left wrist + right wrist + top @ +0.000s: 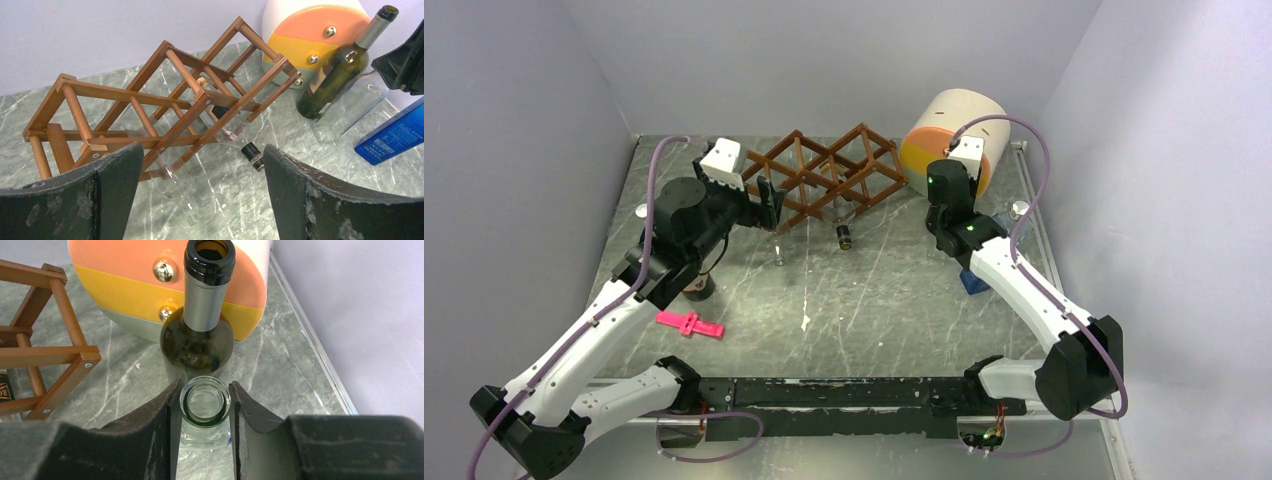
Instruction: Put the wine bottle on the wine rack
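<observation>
The reddish-brown wooden wine rack [824,175] stands at the back middle of the table. Clear bottles lie in its cells, one with a black cap [251,154] sticking out toward me. My right gripper [205,390] is shut on the neck of an upright clear glass wine bottle [206,437], with a finger pressed against each side of its open mouth. Directly behind it stands a dark green wine bottle [197,340] with a silver neck. My left gripper [201,147] hangs open just in front of the rack [165,100], with nothing between its fingers.
A cream, orange and yellow cylinder [949,135] lies at the back right, close behind the two bottles. A blue box [395,135] lies on the table beside the clear bottle. A pink plastic piece [690,324] lies near the left arm. The table's right edge runs close by.
</observation>
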`<state>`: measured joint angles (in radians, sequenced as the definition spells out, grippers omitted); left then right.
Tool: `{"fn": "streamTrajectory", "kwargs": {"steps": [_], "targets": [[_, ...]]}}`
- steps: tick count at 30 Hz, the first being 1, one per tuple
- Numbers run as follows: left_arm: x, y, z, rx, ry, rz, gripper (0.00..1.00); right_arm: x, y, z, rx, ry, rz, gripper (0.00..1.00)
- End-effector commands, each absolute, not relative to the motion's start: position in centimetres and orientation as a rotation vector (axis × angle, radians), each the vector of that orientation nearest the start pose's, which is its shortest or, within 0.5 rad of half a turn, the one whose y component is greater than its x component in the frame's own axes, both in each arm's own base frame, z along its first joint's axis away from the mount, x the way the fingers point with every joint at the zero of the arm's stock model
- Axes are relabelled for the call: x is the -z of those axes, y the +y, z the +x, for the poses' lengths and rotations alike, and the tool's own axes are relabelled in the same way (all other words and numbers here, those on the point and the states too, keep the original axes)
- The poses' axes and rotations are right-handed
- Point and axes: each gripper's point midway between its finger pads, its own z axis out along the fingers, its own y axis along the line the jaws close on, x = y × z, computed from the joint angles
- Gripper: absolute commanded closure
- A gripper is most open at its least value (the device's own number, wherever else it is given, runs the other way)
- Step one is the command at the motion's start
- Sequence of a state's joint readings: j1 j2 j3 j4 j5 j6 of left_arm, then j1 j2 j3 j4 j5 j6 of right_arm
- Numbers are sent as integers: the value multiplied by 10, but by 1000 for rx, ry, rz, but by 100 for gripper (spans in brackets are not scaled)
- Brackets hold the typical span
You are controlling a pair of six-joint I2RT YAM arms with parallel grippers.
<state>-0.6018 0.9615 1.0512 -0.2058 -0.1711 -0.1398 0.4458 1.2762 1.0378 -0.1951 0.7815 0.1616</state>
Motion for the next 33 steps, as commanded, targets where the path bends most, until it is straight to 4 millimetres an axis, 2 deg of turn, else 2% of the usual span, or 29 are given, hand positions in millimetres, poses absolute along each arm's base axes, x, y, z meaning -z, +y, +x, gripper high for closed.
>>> {"fn": "streamTrajectory", "kwargs": {"steps": [1,4,8,12,15,19,23,26,29,33], "targets": [[-346,-183,302,446,1661,278,7,-244,47,376,361,1892,188,86],[-345,-188,299,466,1641,317,8,-257,55,373,294,1888,155,100],[-346,-196,295,513,1611,345,14,-285,73,365,138,1862,74,100],[-345,-205,291,567,1598,379,9,-310,95,349,-37,1843,-6,100],[-343,-211,289,602,1579,390,1,-322,109,337,-150,1836,-61,100],[-339,-229,275,697,1510,500,0,-334,125,319,-287,1830,-122,100],[-323,-267,242,871,1413,728,4,-348,142,299,-424,1811,-194,100],[-308,-290,225,904,1420,832,7,-354,151,287,-499,1806,-235,100],[-289,-307,219,887,1458,870,7,-357,161,277,-579,1798,-255,100],[-277,-314,228,848,1516,798,6,-354,174,268,-675,1811,-291,100]]}}
